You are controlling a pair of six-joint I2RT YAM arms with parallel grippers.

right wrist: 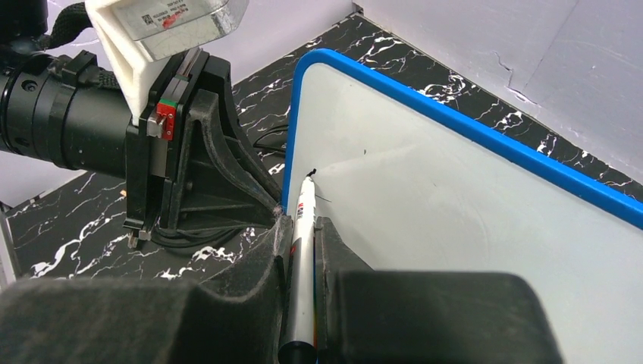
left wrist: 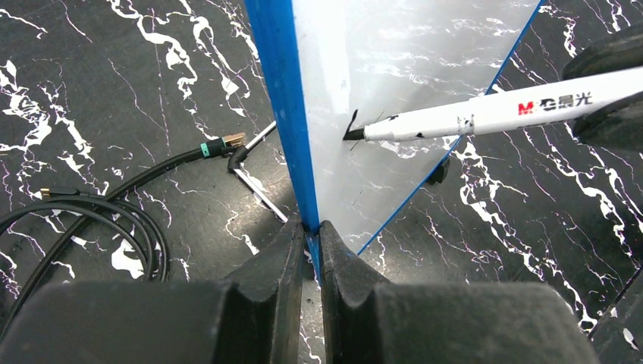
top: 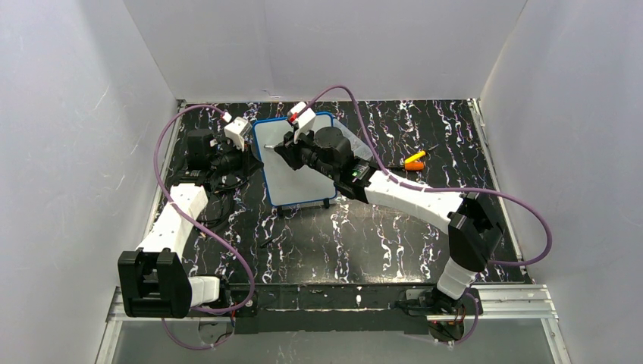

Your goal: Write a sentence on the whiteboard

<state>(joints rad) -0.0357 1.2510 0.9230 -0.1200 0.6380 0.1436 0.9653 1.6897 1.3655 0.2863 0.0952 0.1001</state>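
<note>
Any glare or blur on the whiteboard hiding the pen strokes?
Top external: blue-framed white whiteboard evenly lit, no hotspot. Left wrist: its glossy face mirrors the marble table, black stroke sharp. Right wrist: white marker pen tip crisp, close foreground soft.

Printed on the marker point(left wrist: 455, 121) barrel, just ahead of the fingers point(left wrist: 610, 129) of the right gripper point(right wrist: 302, 231): red "M&G", then two black Chinese characters, 晨光. Marked on the whiteboard point(left wrist: 394, 53) at the marker tip, further ahead of those fingers: one short black stroke point(left wrist: 353, 118), no readable letter. Stuck on the white box point(right wrist: 121, 61) up and left of the fingers: sticker point(right wrist: 155, 21), print not legible.
</note>
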